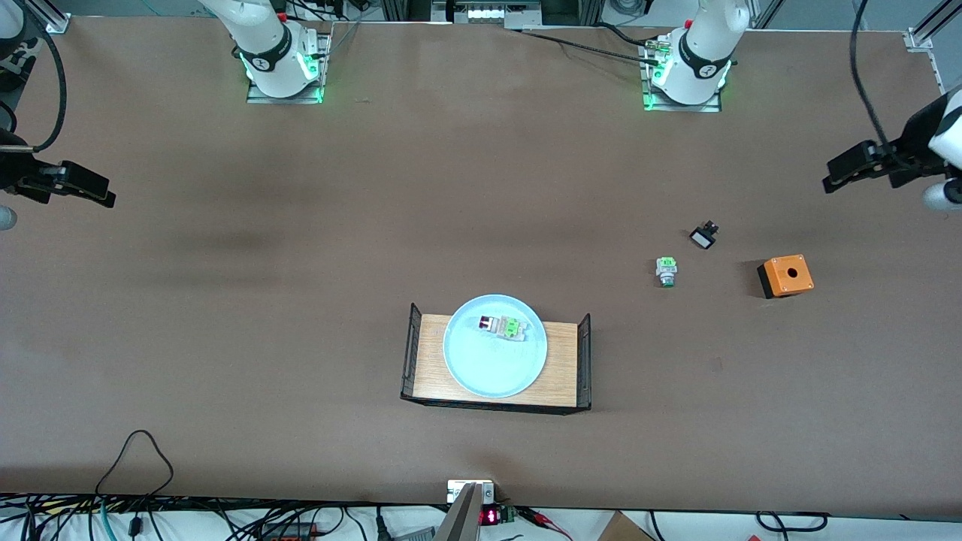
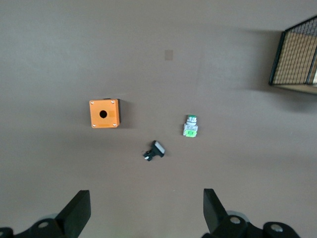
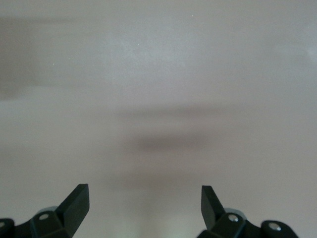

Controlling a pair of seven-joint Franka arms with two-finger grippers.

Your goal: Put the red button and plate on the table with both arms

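Observation:
The pale blue plate (image 1: 488, 368) rests on a small light-wood tray (image 1: 562, 370) near the middle of the brown table (image 1: 285, 315). The red button (image 1: 501, 326) lies on its side in the plate, on the part farther from the front camera. My left gripper (image 1: 842, 176) (image 2: 145, 198) hangs open and empty over the left arm's end of the table, well apart from the tray. My right gripper (image 1: 94, 191) (image 3: 144, 191) hangs open and empty over bare table at the right arm's end. Neither gripper touches anything.
A green-capped button (image 1: 666, 271) (image 2: 190, 126), a small black-and-white part (image 1: 704, 236) (image 2: 155, 149) and an orange box with a hole (image 1: 785, 276) (image 2: 104, 113) sit on the table toward the left arm's end. The tray has black wire ends (image 2: 297, 54).

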